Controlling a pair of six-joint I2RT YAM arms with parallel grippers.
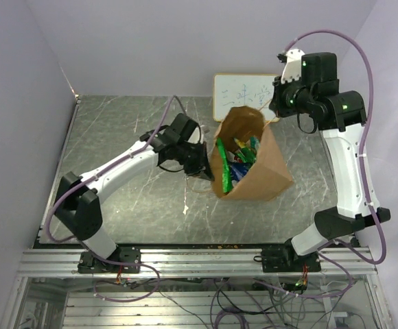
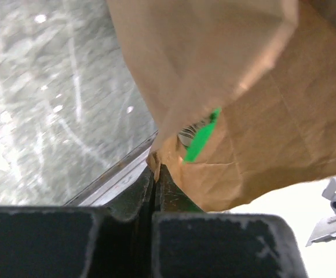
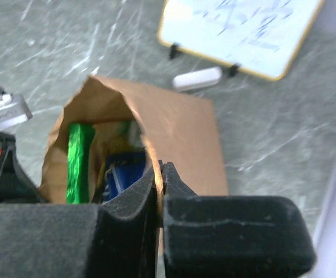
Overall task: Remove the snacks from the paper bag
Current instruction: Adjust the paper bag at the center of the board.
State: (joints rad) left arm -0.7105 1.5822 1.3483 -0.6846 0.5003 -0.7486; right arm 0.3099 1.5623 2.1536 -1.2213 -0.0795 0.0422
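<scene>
Viewing from above, I see the paper bag (image 1: 257, 171) held above the desk (image 1: 116, 137), mouth open, with the snacks (image 1: 239, 159) inside. In the left wrist view, the left claw (image 2: 155, 174) is clamped on the bag's rim. In the right wrist view, the right claw (image 3: 159, 172) is fully closed, pinching another rim edge.

snacks (image 1: 239, 159) mostly hidden inside paper bag (image 1: 264, 170), whiteboard (image 1: 239, 89) writing illegible

Only illegible blue scrawl on the whiteboard (image 1: 246, 89)
</scene>
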